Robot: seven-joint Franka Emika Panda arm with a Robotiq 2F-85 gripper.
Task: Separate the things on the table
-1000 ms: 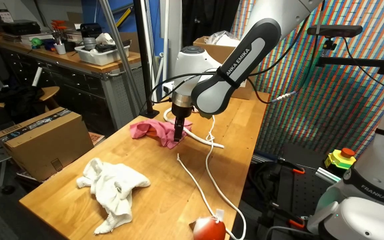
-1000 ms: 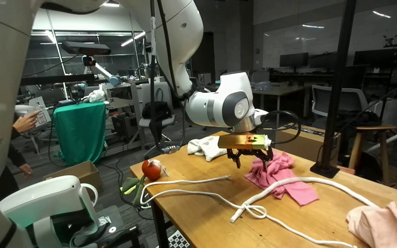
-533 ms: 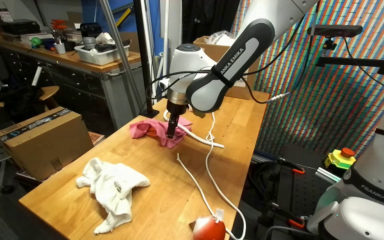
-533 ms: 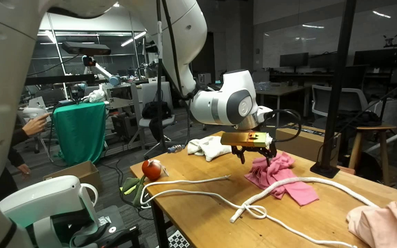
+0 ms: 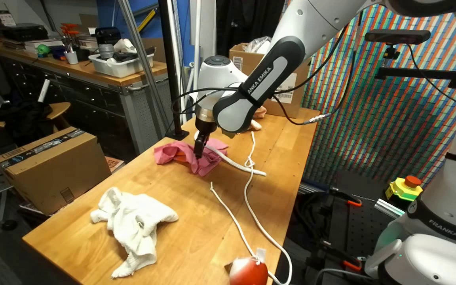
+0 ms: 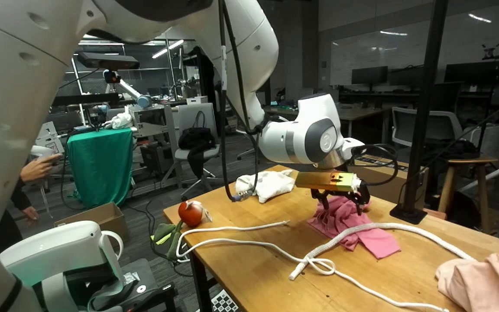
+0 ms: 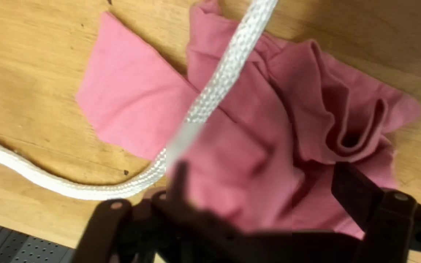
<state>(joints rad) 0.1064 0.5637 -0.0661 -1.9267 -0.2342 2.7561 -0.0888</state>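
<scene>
Since the earlier frame the gripper (image 6: 342, 209) has shifted rightward in an exterior view and now stands over the pink cloth (image 6: 336, 222), right of centre; the cloth itself has not moved. The jaws are spread wide and grasp nothing; whether they touch the fabric cannot be told. In the wrist view they enter from the bottom, the cloth lying between and beyond them. The thick white rope (image 7: 217, 84) rests on the cloth, its long axis slanting from top centre to lower left and passing nearest the jaw at the frame's left; parting the two would probably mean closing to the right of this line. In an exterior view the white cloth (image 6: 271, 184) lies just below centre, the thin white cord (image 6: 241, 228) beneath it, the peach cloth (image 6: 474, 281) lower right. Containers, in an exterior view: a cardboard box (image 5: 253, 61), upper centre, holding clear plastic (image 5: 255, 44); a white bin (image 5: 113, 70), upper left, holding assorted items (image 5: 123, 55).
</scene>
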